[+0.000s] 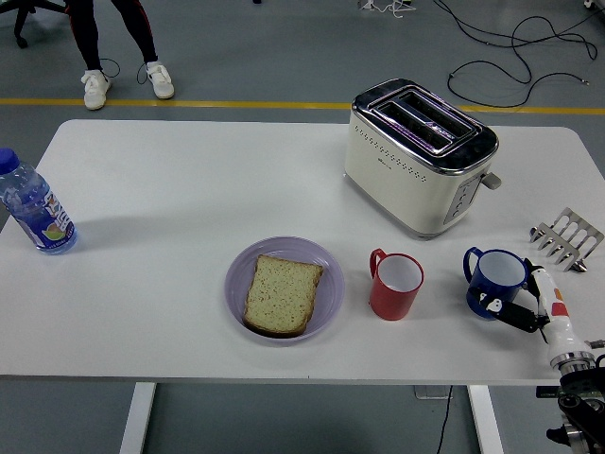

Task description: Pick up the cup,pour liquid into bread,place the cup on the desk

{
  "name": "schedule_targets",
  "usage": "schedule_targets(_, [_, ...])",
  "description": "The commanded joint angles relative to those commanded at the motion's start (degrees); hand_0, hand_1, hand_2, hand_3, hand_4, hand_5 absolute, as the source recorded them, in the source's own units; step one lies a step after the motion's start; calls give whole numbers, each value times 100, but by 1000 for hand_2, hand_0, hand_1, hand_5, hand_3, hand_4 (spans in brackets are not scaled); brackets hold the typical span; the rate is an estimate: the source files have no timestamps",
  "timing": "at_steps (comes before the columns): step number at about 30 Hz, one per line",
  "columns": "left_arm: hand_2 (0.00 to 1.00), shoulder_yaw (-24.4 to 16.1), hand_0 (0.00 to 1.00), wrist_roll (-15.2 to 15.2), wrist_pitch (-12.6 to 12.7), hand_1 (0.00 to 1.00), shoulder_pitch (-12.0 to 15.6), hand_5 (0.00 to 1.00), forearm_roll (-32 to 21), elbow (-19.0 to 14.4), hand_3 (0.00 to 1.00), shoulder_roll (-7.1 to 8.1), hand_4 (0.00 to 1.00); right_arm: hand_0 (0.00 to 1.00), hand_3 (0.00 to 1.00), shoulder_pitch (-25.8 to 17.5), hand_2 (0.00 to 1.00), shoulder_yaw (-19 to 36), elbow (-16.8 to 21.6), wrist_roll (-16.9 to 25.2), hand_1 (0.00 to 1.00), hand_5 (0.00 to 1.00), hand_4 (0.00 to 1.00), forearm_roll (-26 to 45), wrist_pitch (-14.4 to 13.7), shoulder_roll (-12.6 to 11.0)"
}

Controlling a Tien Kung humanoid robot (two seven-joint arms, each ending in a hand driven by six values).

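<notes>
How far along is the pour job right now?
Final stage. The right hand is at the blue cup, fingers against its near side, and the cup stands on the table, set down. The bread lies on the purple plate. Letting go of the cup and withdrawing the hand remain.
</notes>
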Motion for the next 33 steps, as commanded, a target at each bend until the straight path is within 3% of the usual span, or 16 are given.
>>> schedule_targets(1, [714, 2, 657, 0, 0, 693, 0, 936, -6, 0, 608, -1, 343, 538, 748, -1, 632, 4, 0, -10, 475, 94, 819, -10, 4, 1])
schedule_targets(2, [714, 2, 657, 1, -1, 693, 0, 936, -3, 0, 608, -1, 343, 566, 822, -4, 688, 9, 1, -16, 499, 96, 865, -17, 9, 5])
schedule_targets(12, [714, 47, 656, -4, 0, 693, -18, 936, -52, 0, 608, 3, 343, 582, 865, -26, 730, 53, 30, -52, 520, 87, 871, -121, 25, 16])
schedule_targets(13, [714, 41, 657, -3, 0, 693, -22, 936, -49, 0, 608, 3, 342, 604, 927, -27, 771, 60, 36, -51, 551, 73, 879, -124, 24, 15])
schedule_targets(31, [714, 62, 658, -4, -2, 693, -22, 936, -53, 0, 608, -1, 343, 626, 972, -137, 811, 107, 119, -6, 574, 31, 911, -243, -38, 28])
schedule_targets(32, [714, 65, 657, -5, -2, 693, -22, 936, -54, 0, 608, -1, 343, 705, 987, -145, 864, 117, 122, -2, 646, 22, 911, -241, -34, 30])
schedule_targets(33, [714, 72, 657, -4, -3, 693, -23, 936, -58, 0, 608, 0, 343, 705, 987, -150, 864, 122, 126, -2, 646, 22, 911, -243, -23, 28])
